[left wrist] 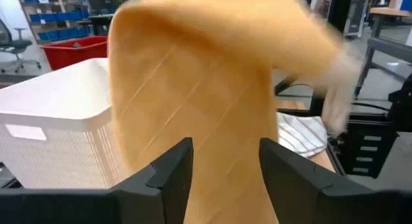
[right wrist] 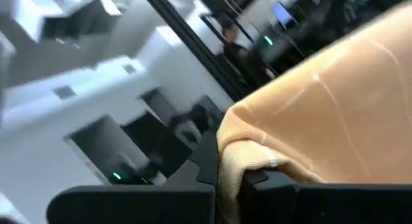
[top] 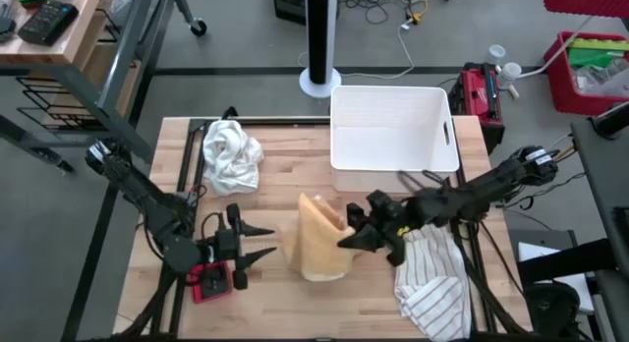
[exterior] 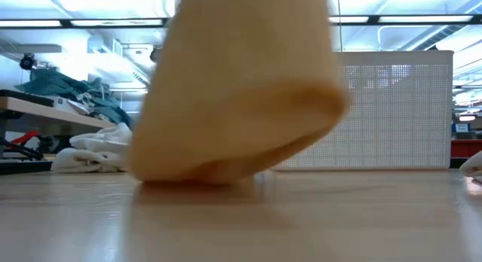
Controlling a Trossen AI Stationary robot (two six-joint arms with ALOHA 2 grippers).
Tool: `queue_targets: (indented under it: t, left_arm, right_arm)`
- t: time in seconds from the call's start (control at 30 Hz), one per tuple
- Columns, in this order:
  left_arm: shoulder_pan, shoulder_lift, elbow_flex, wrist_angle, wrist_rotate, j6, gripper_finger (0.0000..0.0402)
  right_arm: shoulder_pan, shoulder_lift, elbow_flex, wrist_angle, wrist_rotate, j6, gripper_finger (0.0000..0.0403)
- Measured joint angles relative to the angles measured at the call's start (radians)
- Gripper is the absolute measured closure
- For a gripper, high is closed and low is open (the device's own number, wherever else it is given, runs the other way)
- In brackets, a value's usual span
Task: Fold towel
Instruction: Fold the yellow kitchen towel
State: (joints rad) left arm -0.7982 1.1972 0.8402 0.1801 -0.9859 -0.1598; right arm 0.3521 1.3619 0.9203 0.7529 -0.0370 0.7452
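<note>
Your wooden bench [top: 275,293] carries a white basket [top: 393,126] at the back, a crumpled white cloth [top: 231,155], a tan towel [top: 319,244] mid-bench, and a striped towel [top: 432,283] near the right edge.

The left end effector [top: 263,242] hangs spread near the table's middle, while the right end effector [top: 346,239] seems pinched closed.

High view: overhead, straight down on the pale wooden counter [top: 295,303]. Low view: at counter height, looking level across; the tan woven towel [exterior: 241,89] is very near and fills much of the middle, with the white perforated plastic bin [exterior: 392,111] behind. Left wrist view faces the same towel [left wrist: 206,89] and bin [left wrist: 58,114] close up. Right wrist view: tilted, towel [right wrist: 322,114] against the lens.
</note>
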Motion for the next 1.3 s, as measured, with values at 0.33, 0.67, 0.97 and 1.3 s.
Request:
queue_targets:
  t: [0.33, 0.67, 0.97, 1.3]
  left_arm:
    - [0.001, 0.198, 0.121, 0.137, -0.044, 0.464, 0.0275]
    - [0.000, 0.461, 0.435, -0.236, -0.459, 0.662, 0.0256]
    - [0.030, 0.599, 0.500, -0.260, -0.585, 0.815, 0.0202]
    - [0.078, 0.606, 0.460, -0.262, -0.586, 0.956, 0.0213]
  right_arm:
    - [-0.055, -0.017, -0.018, -0.042, 0.197, -0.049, 0.0402]
    - [-0.164, -0.017, -0.121, -0.069, 0.215, 0.134, 0.0403]
    - [-0.188, -0.015, -0.141, -0.059, 0.213, 0.240, 0.0403]
    - [-0.187, -0.015, -0.138, -0.059, 0.213, 0.230, 0.0403]
